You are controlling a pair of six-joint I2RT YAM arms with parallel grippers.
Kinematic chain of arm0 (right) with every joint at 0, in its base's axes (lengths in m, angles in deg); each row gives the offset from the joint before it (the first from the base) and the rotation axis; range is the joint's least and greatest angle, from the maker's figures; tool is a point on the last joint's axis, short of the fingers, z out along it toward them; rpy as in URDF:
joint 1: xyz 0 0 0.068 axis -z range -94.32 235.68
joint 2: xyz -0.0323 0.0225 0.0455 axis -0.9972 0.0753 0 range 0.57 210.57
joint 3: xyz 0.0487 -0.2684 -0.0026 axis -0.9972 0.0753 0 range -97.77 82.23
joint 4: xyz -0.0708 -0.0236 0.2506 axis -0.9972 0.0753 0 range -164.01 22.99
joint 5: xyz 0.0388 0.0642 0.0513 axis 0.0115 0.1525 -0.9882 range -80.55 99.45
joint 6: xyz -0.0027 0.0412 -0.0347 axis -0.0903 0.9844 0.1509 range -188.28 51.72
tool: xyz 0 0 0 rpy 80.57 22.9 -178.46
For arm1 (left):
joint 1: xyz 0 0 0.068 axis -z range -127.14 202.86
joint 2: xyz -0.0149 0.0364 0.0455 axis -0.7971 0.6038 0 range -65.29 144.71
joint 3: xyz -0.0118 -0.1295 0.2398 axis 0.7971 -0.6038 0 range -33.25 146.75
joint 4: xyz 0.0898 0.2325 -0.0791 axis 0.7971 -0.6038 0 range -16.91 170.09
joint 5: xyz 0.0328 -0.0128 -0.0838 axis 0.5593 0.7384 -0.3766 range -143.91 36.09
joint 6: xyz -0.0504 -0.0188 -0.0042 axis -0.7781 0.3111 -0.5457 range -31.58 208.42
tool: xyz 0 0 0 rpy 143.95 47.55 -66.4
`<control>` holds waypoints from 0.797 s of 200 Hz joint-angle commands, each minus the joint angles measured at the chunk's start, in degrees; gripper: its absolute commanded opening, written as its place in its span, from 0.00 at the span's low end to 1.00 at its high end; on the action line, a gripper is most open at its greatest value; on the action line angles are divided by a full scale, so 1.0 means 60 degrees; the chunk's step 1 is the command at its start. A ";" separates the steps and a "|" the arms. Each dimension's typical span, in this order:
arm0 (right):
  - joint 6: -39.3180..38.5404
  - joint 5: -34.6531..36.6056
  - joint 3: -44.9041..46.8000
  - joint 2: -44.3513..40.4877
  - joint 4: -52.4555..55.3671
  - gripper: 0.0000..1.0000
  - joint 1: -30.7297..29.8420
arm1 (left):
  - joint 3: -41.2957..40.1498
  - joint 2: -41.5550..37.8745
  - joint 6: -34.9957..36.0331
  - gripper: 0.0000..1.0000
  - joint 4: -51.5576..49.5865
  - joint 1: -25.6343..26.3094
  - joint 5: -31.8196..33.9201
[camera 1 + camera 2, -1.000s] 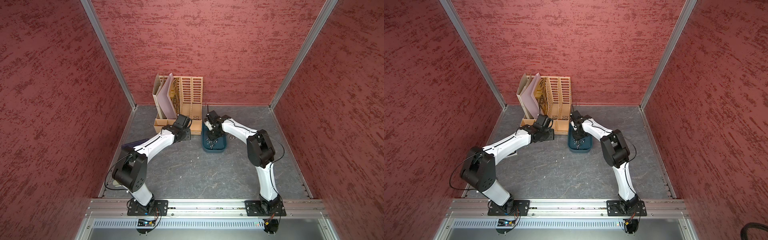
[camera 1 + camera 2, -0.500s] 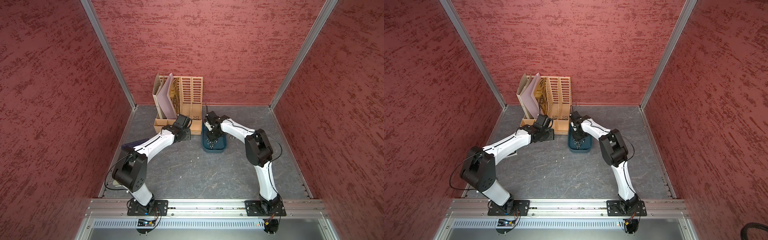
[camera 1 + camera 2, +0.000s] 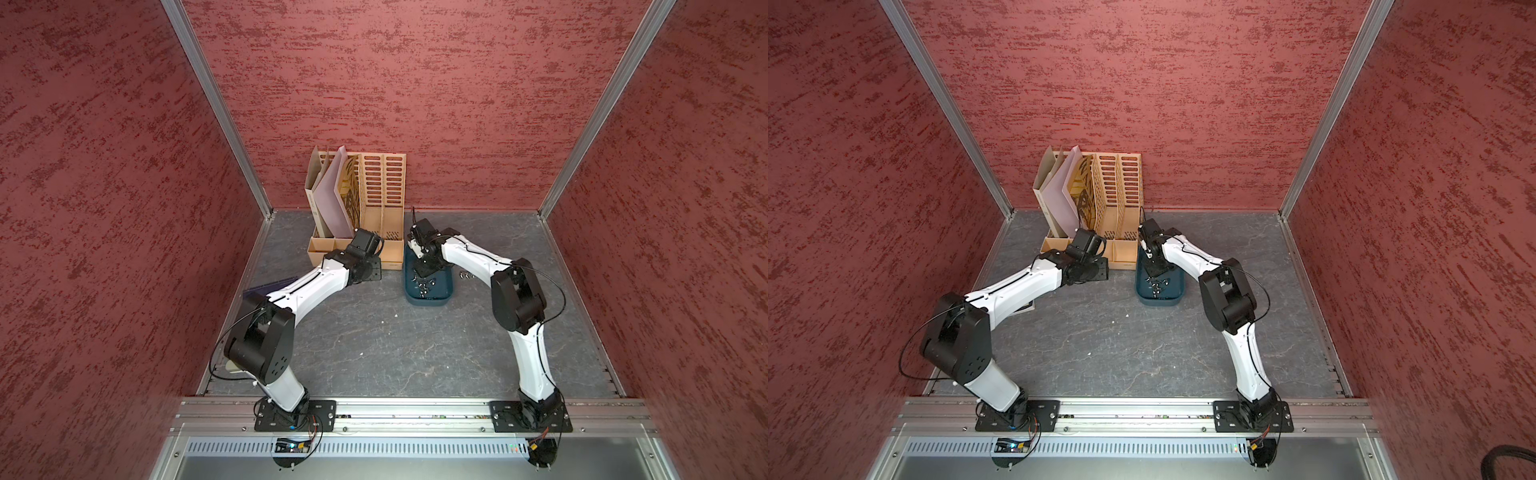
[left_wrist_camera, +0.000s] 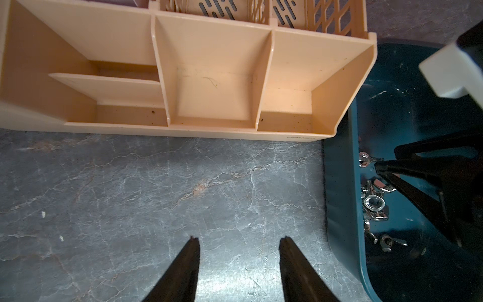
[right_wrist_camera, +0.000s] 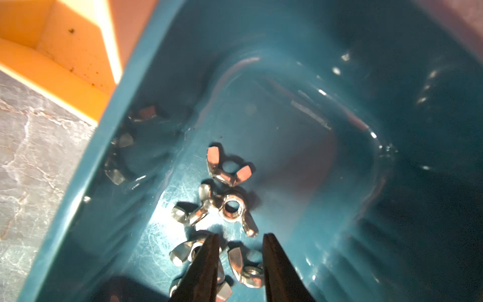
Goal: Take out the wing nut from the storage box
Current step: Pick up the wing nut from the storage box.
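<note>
Black fingers [image 5: 206, 264] of the right pincer [image 5: 240, 236] stand a little apart, low down inside the box [image 5: 130, 125]. One wing nut [image 5: 245, 269] lies on the box floor in the gap between them. One finger is very close to it and the other is not touching it, so the pincer is not clamped on it. More nuts [image 5: 232, 209] lie in a small heap just past the tips, some touching each other. They are shiny metal, and they all sit inside the box.

In both top views the teal box [image 3: 428, 302] [image 3: 1160, 301] rests on the grey worktop [image 3: 395, 345]. The right arm [image 3: 469, 253] reaches into it from about 3 o'clock. Also at 3 o'clock of the box, just beside it, two tiny shiny bits [image 3: 463, 274] lie on the worktop. They are too small to tell what they are. The tan organiser [image 3: 382, 195] stands at 11 o'clock of the box, right by its corner.

At 9 o'clock of the box is the left pincer [image 4: 240, 239]. Its tips are wide apart over the grey worktop, near the organiser's low front.
</note>
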 commanded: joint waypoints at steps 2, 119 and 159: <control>-0.0115 0.0203 -0.0316 0.0257 0.0031 0.33 0.0068 | 0.0037 -0.0167 0.0000 0.53 -0.0001 -0.0035 0.0049; -0.0073 -0.0111 -0.0257 0.0580 0.0053 0.30 0.0260 | -0.0036 -0.0182 -0.0033 0.53 0.0009 -0.0065 0.0053; -0.0073 -0.0193 -0.0324 0.0715 0.0067 0.26 0.0273 | -0.0051 -0.0211 -0.0040 0.53 -0.0001 -0.0065 0.0079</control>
